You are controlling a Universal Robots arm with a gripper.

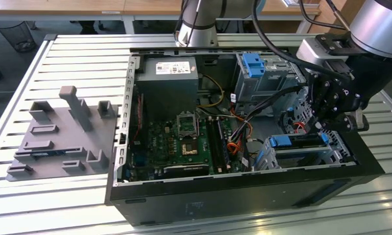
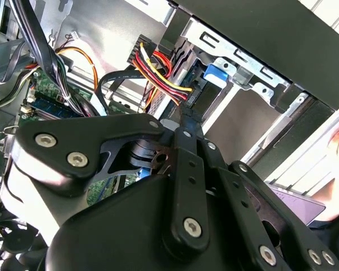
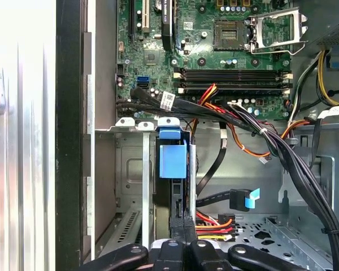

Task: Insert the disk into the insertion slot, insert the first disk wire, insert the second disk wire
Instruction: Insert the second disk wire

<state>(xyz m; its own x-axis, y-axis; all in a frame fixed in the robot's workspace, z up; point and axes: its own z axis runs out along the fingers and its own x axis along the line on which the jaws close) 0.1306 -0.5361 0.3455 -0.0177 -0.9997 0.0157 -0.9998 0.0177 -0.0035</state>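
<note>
Slatted table point(image 1: 72, 49): computer case point(image 1: 248, 200), grey fixture tray point(image 1: 55, 147).

Case point(image 1: 235, 198) on table point(image 1: 85, 49), plate point(image 1: 59, 147) at the exterior view's left of it, disk point(image 1: 301, 142) in slot point(image 1: 268, 159) at case's near corner on that view's right, gripper point(image 1: 330, 125) just above.

Second wrist view. The black linkage of the gripper point(image 2: 185, 116) fills the foreground, its fingers point(image 2: 183, 135) drawn together on the black plug of a disk wire point(image 2: 158, 70) made up of red, yellow and black strands. Just beyond the fingertips is the blue frame of the disk point(image 2: 217, 73), seated in the silver sheet-metal insertion slot point(image 2: 246, 63). Farther off, to one side of the hand, lie a green circuit board point(image 2: 45, 93) and orange leads point(image 2: 82, 53).
</note>
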